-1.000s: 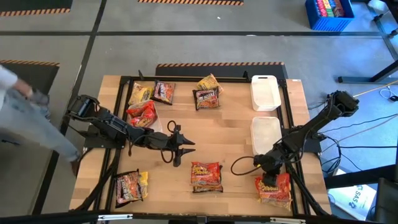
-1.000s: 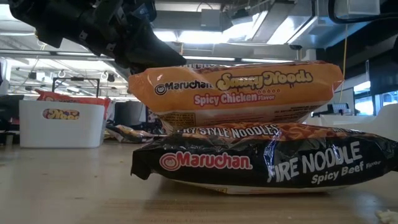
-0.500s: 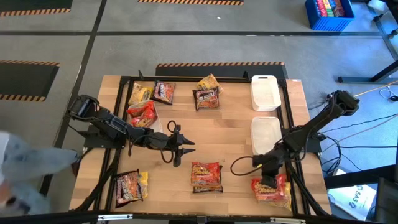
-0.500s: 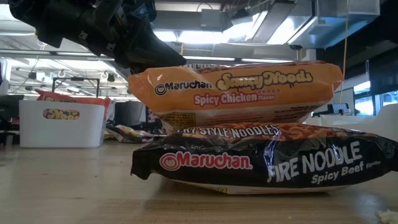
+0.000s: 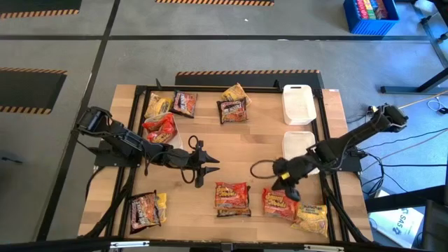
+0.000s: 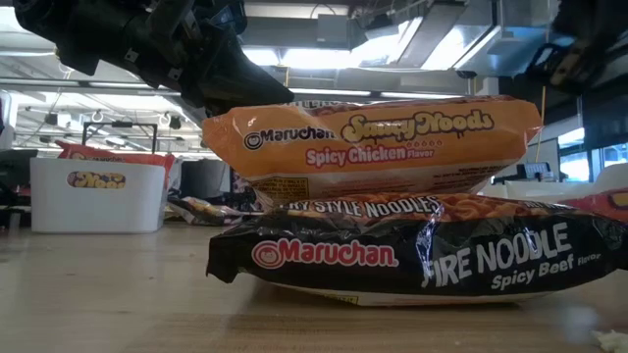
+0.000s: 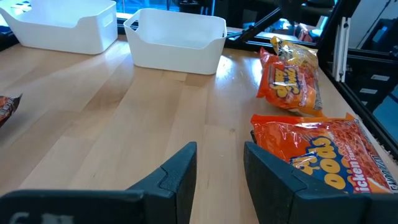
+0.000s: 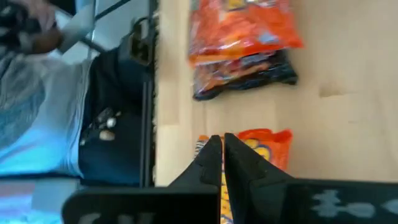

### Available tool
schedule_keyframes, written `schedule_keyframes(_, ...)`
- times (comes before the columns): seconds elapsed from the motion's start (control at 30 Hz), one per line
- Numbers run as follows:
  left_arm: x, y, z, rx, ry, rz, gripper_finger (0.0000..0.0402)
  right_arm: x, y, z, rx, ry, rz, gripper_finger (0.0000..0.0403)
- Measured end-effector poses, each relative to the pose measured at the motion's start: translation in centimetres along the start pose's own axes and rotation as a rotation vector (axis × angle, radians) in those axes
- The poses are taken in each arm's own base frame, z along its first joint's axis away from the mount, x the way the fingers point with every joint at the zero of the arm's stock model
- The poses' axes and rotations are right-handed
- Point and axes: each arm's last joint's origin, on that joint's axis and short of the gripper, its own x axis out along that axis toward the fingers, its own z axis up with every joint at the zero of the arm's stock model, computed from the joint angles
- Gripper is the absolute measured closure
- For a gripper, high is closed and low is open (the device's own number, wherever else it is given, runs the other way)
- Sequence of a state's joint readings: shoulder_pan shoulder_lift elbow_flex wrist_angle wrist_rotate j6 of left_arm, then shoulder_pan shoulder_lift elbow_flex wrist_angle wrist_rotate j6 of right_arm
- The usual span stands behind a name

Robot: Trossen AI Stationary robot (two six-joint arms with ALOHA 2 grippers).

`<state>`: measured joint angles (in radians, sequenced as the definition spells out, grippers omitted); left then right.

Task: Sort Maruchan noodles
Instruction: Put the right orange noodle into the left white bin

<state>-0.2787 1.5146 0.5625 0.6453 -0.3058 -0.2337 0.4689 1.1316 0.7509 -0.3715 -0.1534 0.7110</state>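
**Ramen packets: light, crinkly, slippery, best pinched at a seam**

Near edge of the counter point(image 5: 210, 150): a dark-and-yellow packet pair point(image 5: 146, 208) at the near-left corner, a red-on-dark stack point(image 5: 232, 198) mid near edge, and a red packet point(image 5: 279, 203) with a yellow packet point(image 5: 311, 218) just beside it towards the near-right corner. The right gripper point(image 5: 290, 190) sits over the red one, jaws fully closed; whether film is pinched between them cannot be told.

Mid counter: the left gripper point(image 5: 204, 168) waits, jaws partly apart, nothing between them.

Far side: several packets point(image 5: 170, 105) near the far-left corner, two more point(image 5: 233, 103) mid far edge, and two white trays point(image 5: 297, 103) along the right edge.

Handling, as a judgement: light, flat, with a brittle noodle block inside and loose slick film outside. Stacked ones will likely slide on each other. Pinch a crimped end seam or a puffed corner, not the flat face; squeeze gently so the block doesn't crack, and lift straight up so the packet underneath isn't dragged.
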Motion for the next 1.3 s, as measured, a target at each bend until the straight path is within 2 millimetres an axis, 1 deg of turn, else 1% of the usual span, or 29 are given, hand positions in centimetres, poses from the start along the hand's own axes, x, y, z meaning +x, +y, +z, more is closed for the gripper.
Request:
schedule_keyframes(0.1,0.0,0.0,0.0,0.000,0.000,0.000,0.0276,-0.1,-0.6,0.0,0.111,0.050,0.006,0.0402)
schedule_keyframes(0.17,0.0,0.0,0.0,0.000,0.000,0.001,0.0276,-0.2,-1.1,-0.3,0.170,0.101,-0.027,0.0394)
schedule_keyframes(0.27,0.0,0.0,0.0,0.000,0.000,0.002,0.0276,-0.2,-1.4,-0.8,0.211,0.144,-0.072,0.0358)
schedule_keyframes(0.37,0.0,0.0,0.0,0.000,0.000,0.002,0.0276,-0.3,-1.5,-1.0,0.233,0.157,-0.091,0.0294)
schedule_keyframes(0.43,0.0,0.0,0.0,0.000,0.000,0.002,0.0276,-0.3,-1.6,-1.0,0.235,0.152,-0.110,0.0241)
schedule_keyframes(0.53,0.0,0.0,0.0,-0.001,0.000,0.002,0.0276,0.3,-1.9,-1.0,0.241,0.152,-0.155,0.0155)
schedule_keyframes(0.6,0.0,0.0,0.0,-0.001,0.002,0.002,0.0276,1.2,-2.1,-1.0,0.245,0.170,-0.160,0.0101)
schedule_keyframes(0.67,0.0,0.0,0.0,-0.001,0.005,0.002,0.0276,2.2,-2.2,-1.0,0.252,0.213,-0.144,0.0057)
schedule_keyframes(0.73,0.0,0.0,0.0,-0.001,0.005,0.002,0.0276,3.3,-2.4,-1.1,0.260,0.246,-0.140,0.0023)
schedule_keyframes(0.77,0.0,0.0,0.0,-0.001,0.005,0.002,0.0276,3.8,-2.6,-1.2,0.265,0.267,-0.153,0.0014)
schedule_keyframes(0.83,0.0,0.0,0.0,-0.001,0.005,0.002,0.0276,4.6,-3.0,-1.5,0.275,0.301,-0.184,0.0008)
schedule_keyframes(0.93,0.0,-0.1,-0.1,-0.001,0.005,-0.002,0.0276,5.6,-3.4,-1.8,0.282,0.344,-0.203,0.0022)
schedule_keyframes(1.1,-0.1,-0.2,-0.1,0.001,0.006,-0.007,0.0276,6.8,-3.7,-2.0,0.295,0.399,-0.181,0.0042)
schedule_keyframes(1.3,-0.1,-0.2,-0.1,0.002,0.010,-0.010,0.0276,8.1,-3.9,-2.2,0.292,0.450,-0.130,0.0044)
